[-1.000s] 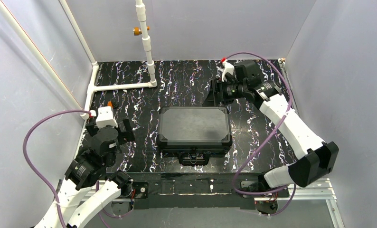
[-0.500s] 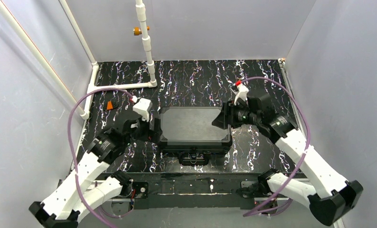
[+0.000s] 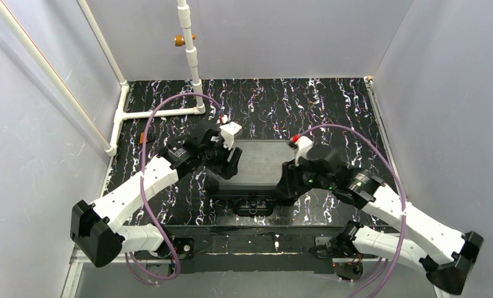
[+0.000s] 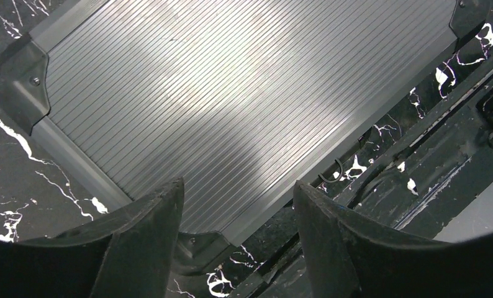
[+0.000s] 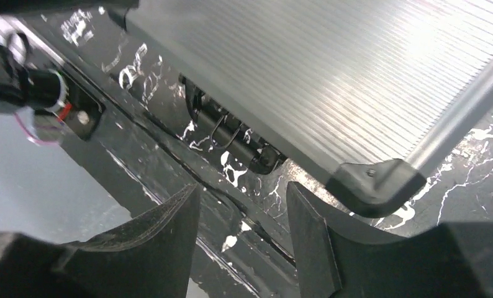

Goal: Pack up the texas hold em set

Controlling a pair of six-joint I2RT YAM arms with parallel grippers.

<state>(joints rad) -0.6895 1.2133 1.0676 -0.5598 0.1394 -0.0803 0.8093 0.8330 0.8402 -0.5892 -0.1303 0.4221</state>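
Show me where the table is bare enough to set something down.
Bare: the table strip between the case and back wall, right of the white pipe, through to the far right corner. Crowded: both case ends, under the left gripper and right gripper, and the near edge.

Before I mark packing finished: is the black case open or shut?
Shut. The black case has its ribbed lid flat down; locked or not, cannot tell.

Bright, even light; glare streaks the case (wrist views); foreground seemingly soft.
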